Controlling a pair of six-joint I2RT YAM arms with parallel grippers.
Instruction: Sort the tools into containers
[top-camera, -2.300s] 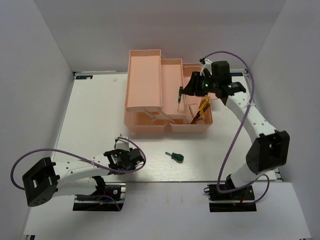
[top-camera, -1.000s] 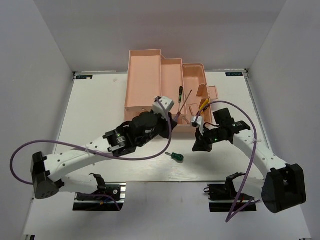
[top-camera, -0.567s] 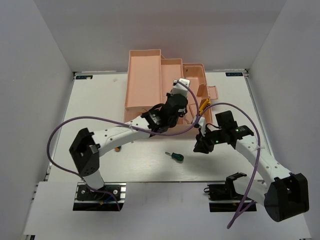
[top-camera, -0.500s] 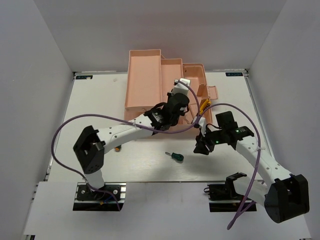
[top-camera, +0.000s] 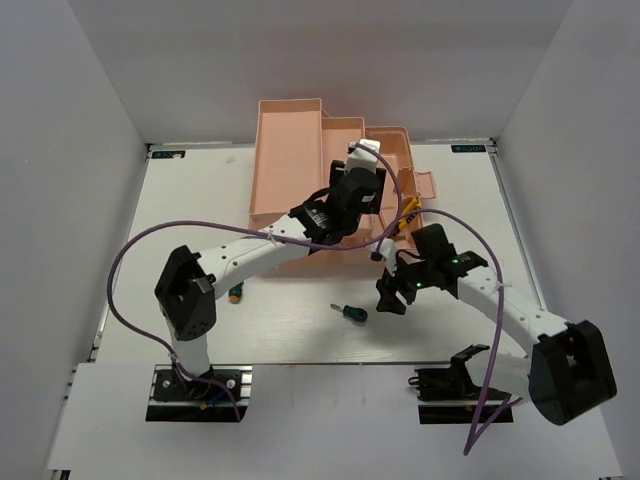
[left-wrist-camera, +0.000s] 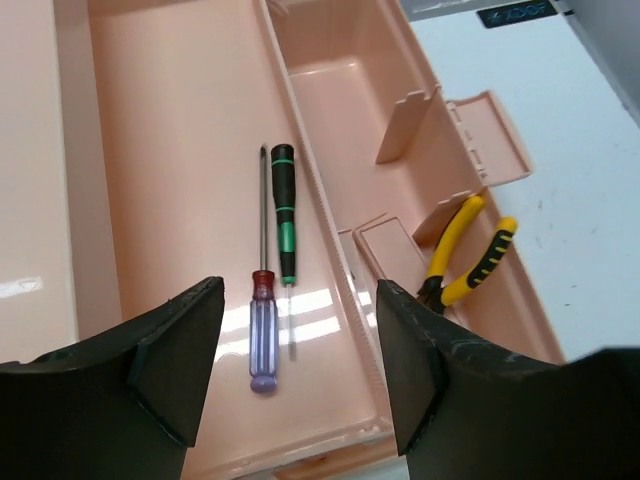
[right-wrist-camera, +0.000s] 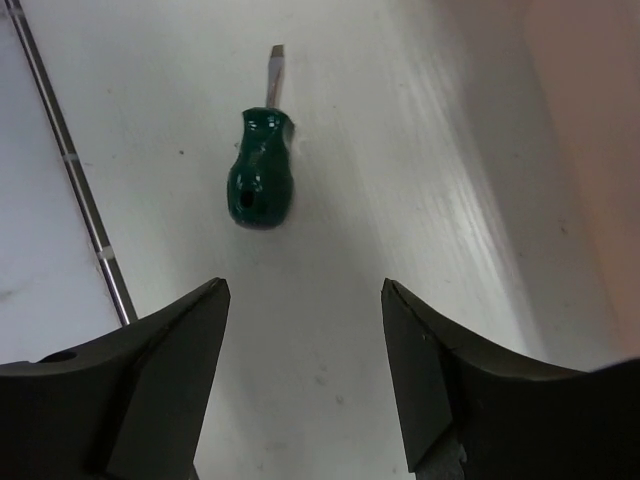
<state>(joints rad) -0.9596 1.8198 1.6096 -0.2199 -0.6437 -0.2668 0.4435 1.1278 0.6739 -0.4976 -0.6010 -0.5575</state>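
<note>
The pink toolbox (top-camera: 288, 150) stands open at the back of the table. My left gripper (top-camera: 356, 190) hovers over its middle tray (left-wrist-camera: 180, 150), open (left-wrist-camera: 300, 300) and empty. Below it a purple-handled screwdriver (left-wrist-camera: 262, 335) and a dark green-handled screwdriver (left-wrist-camera: 284, 215) lie side by side in that tray. Yellow-and-black pliers (left-wrist-camera: 470, 258) (top-camera: 408, 212) rest in the lower right compartment. A stubby green screwdriver (top-camera: 350, 313) (right-wrist-camera: 262, 170) lies on the table in front of the box. My right gripper (top-camera: 388, 297) (right-wrist-camera: 305, 290) hangs open just to its right, apart from it.
An orange-green stubby screwdriver (top-camera: 234, 294) lies on the table beside the left arm's lower link. A small hinged flap (left-wrist-camera: 490, 140) sticks out on the box's right side. A metal rail (right-wrist-camera: 70, 170) runs along the table edge near the green screwdriver.
My left gripper carried the purple screwdriver over the middle tray and opened; the screwdriver now lies in the tray. My right gripper opened and came down toward the green screwdriver.
</note>
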